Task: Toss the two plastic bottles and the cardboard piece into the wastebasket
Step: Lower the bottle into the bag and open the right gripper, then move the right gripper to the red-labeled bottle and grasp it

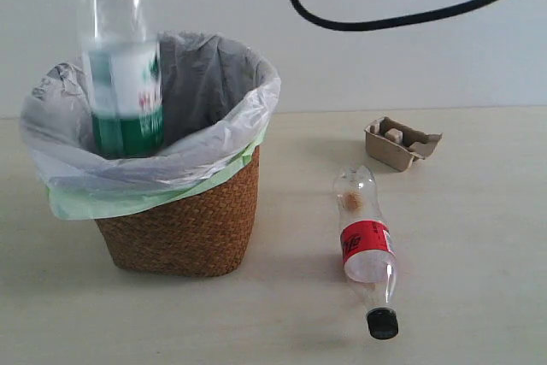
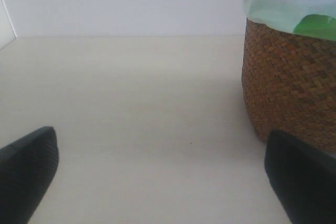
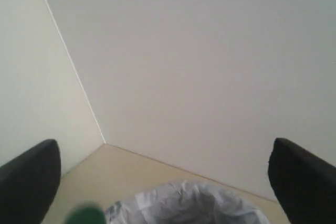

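The green-label bottle (image 1: 124,83) stands upright in the mouth of the wastebasket (image 1: 184,232). Its lower half is below the rim and its outline is smeared, which suggests it is dropping freely rather than being carried. The right wrist view fits this: the right pincer (image 3: 165,184) sits directly over the white bag (image 1: 218,83) lining the basket, jaws spread wide with nothing between them. A blurred green blob (image 3: 86,216) at the edge of that view is probably the bottle's cap, though it is too soft to be sure. The position over the opening makes sense, since a bottle let go there can only land inside. The red-label bottle (image 1: 366,241) lies on its side on the tabletop (image 1: 479,297), black cap toward the camera, well apart from the basket. The cardboard piece (image 1: 400,144) rests behind it, near but not touching. Both are yet to be thrown away. The left pincer (image 2: 163,179) hangs low over bare tabletop just beside the wicker wall, jaws open and empty, seemingly parked out of the way.
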Controlling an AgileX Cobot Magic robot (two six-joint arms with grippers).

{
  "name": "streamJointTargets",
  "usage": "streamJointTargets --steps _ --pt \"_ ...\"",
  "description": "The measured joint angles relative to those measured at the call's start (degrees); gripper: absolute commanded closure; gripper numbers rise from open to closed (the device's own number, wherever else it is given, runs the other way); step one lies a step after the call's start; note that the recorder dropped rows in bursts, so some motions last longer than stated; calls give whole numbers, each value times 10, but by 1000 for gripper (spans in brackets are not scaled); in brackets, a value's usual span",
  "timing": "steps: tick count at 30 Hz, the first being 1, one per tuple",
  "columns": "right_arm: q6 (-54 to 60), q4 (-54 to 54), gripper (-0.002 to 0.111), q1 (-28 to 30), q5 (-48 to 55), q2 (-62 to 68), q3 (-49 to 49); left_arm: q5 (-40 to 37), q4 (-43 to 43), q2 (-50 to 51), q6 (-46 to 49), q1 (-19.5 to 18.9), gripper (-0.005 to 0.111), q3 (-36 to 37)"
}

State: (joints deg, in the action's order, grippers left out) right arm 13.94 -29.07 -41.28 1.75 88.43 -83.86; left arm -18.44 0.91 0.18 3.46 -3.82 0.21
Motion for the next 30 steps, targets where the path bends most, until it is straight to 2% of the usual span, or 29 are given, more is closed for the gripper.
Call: streamJointTargets --steps 6,12,24,27,30 --pt "4 7 3 42 121 3 0 0 0 0 0 0 -1 0" --pt "-9 94 3 47 245 3 0 0 0 0 0 0 -1 0" --pt "-267 422 3 48 517 11 21 0 0 0 0 0 -1 0" --pt "-298 458 3 49 583 30 36 0 0 0 0 0 -1 0" --pt "-312 465 3 54 598 59 48 0 0 0 0 0 -1 0"
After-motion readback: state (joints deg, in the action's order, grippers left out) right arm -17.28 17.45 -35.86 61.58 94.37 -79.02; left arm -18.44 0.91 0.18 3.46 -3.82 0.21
